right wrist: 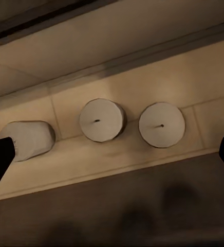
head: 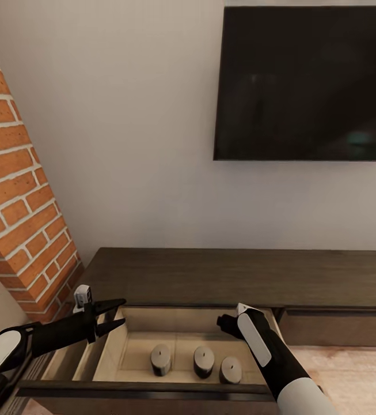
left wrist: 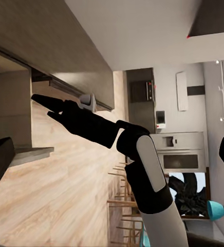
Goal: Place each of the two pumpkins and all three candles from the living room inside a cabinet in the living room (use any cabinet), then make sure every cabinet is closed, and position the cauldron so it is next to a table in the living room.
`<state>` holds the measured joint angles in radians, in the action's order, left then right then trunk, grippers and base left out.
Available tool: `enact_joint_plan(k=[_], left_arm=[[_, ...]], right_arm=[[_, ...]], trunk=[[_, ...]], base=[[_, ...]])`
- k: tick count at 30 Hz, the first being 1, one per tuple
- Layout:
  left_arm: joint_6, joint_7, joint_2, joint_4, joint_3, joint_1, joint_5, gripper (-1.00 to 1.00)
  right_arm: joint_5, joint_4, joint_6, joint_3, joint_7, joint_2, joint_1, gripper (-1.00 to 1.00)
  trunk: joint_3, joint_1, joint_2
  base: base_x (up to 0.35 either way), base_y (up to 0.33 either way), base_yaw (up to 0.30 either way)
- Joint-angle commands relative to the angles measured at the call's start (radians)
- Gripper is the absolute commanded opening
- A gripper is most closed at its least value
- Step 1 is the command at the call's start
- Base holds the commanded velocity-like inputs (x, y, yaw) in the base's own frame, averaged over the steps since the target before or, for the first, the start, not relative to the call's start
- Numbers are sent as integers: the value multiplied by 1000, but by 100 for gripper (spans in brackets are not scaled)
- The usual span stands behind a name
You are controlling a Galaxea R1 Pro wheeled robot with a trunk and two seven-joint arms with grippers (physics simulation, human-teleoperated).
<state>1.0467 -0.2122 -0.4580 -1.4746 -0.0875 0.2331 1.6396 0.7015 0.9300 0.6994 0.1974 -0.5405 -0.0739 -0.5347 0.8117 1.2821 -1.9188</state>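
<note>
Stubby cylindrical candles [head: 204, 361], pale drawer [head: 136, 346]

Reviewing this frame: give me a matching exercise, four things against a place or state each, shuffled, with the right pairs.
Things:
1. candles
2. left gripper
3. television
4. brick fireplace

Places or states:
A. mounted on the wall above the cabinet
B. open, empty, at the drawer's left edge
C. in a row inside the open drawer
D. against the wall, left of the cabinet

Pairs: 1-C, 2-B, 3-A, 4-D
</note>
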Motion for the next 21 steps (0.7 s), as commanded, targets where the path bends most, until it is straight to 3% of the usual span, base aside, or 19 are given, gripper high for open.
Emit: enact_joint_plan(k=[1,10,21], left_arm=[[1,-10,-1,0,-1,1,-9,100],[1,-9,-1,4,-3,1,-9,100],[1,-10,1,7,-2,0,-9,100]], right_arm=[[10,1,0,2,-8,0,-1,100],[10,0,-1,2,16,0,-1,100],[10,0,-3,2,18,0,-1,100]], trunk=[[-2,-4,7],[-30,-39,70],[-65,-81,147]], base=[[-12,0,0],[-127,0,0],[-11,0,0]])
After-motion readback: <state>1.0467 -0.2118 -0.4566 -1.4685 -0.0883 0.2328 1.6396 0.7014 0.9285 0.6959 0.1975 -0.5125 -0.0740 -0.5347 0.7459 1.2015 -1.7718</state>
